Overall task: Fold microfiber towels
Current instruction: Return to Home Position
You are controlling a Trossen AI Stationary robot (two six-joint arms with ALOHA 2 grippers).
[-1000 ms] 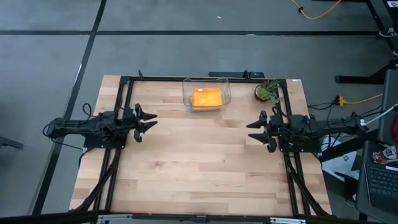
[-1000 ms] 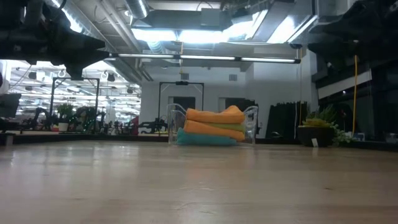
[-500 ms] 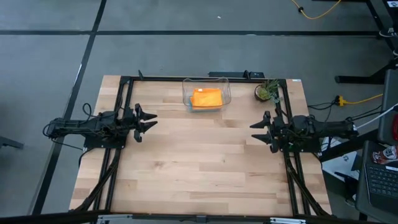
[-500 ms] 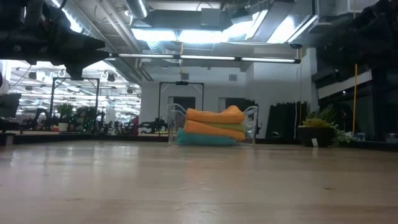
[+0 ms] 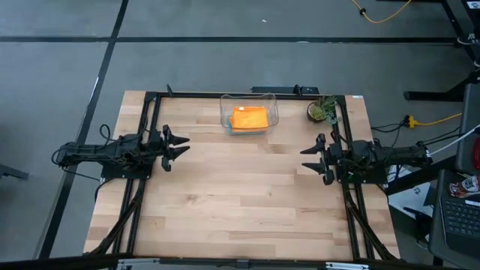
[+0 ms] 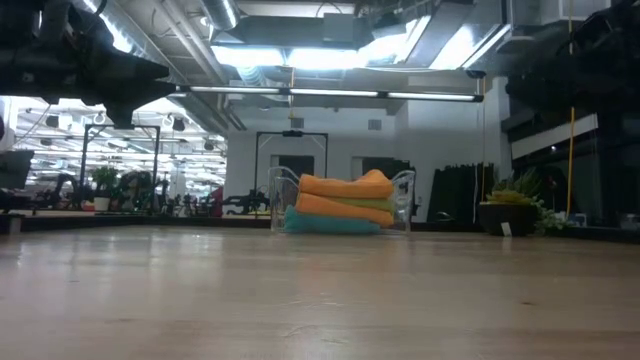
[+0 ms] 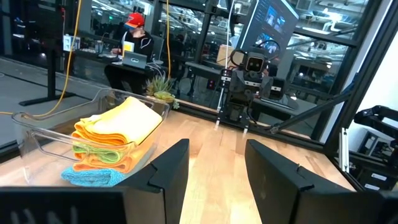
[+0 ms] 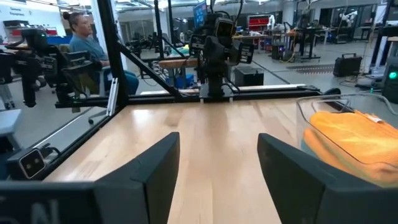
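Four towels are in view, all folded and stacked in one clear bin that stands at the middle of the table's far edge. From the top down the pile runs: an orange towel, a green towel, a second orange towel and a blue towel lying on the bin's floor. From above the top orange one shows, with some of the blue one at its edge. One small potted plant sits near the bin, toward the table's far right corner.

There are two arms, one on each side of the table. The left hand hangs over the left part of the table with its two fingers apart. It holds nothing and touches nothing. The right hand hangs over the right part with its fingers likewise spread and nothing between them. Both hands are well apart from the bin and from each other.

The left arm is drawn back over the table's left edge and lies level, with its hand pointing inward toward the table's middle. The right arm mirrors it from the right edge, so the two hands face each other across the bare wood. In the room beyond the table, each wrist view shows one seated person.
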